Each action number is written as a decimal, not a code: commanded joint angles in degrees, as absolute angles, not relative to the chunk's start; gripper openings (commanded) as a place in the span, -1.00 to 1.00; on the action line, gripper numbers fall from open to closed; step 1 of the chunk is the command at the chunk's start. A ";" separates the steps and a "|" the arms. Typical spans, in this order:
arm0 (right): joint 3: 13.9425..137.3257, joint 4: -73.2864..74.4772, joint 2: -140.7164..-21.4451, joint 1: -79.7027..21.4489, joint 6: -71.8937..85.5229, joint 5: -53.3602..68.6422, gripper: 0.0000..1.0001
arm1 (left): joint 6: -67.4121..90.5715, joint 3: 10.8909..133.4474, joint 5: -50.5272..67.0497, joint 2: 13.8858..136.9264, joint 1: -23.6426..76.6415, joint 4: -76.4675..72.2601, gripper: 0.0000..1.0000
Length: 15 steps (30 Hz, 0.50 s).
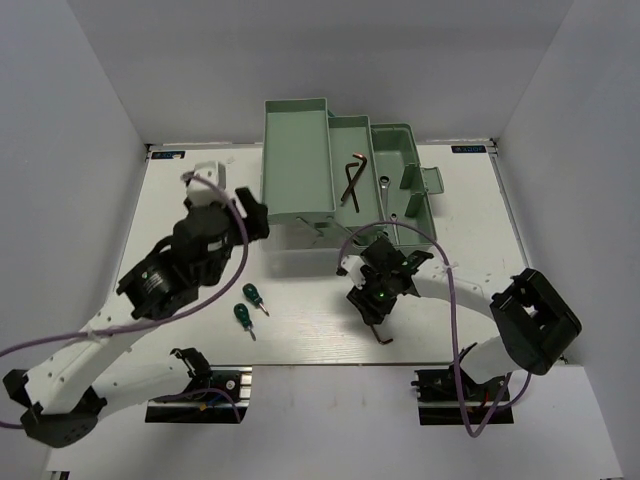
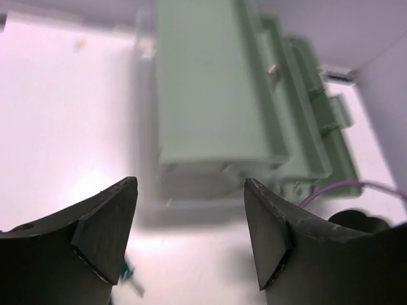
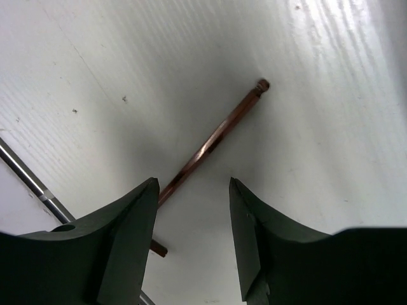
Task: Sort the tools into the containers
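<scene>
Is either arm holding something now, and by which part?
Nothing is held. The left end effector is open and empty; the right end effector, open, is over a hex key lying free.

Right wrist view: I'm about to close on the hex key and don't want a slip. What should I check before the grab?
1. Right gripper open: ok, fingers about half open.
2. Hex key lined up: ok, its shaft runs diagonally through the gap, nearer the left finger.
3. Fingers low enough to pinch it off the table: cannot tell.
4. Toolbox open for the drop: ok; a second hex key already lies in the middle tray.
5. Left gripper out of the way: ok, open, facing the toolbox, apart from the right arm.
6. Two screwdrivers clear of the grab: ok, they lie off to the left.
</scene>
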<state>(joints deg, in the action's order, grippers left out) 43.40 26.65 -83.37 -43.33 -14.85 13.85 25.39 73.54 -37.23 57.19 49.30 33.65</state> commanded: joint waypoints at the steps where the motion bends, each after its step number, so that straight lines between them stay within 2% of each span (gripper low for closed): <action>1: 43.42 25.05 -83.85 -46.05 -12.31 10.11 0.08 | 36.81 62.53 -40.25 54.51 49.22 47.01 0.56; 5: 43.33 23.64 -86.56 -49.48 -11.25 3.53 0.11 | 44.72 54.59 -40.25 48.35 49.22 52.20 0.56; 10: 45.70 23.90 -91.92 -55.01 -9.41 -3.42 0.11 | 54.65 51.86 -40.25 49.65 49.22 60.63 0.58; 14: 47.02 26.80 -96.40 -56.16 -8.00 -3.62 -0.11 | 58.08 50.36 -39.55 49.66 49.22 61.26 0.58; 15: 47.37 27.33 -97.37 -55.99 -6.95 -2.21 -0.28 | 58.10 49.14 -38.94 48.79 49.22 61.26 0.58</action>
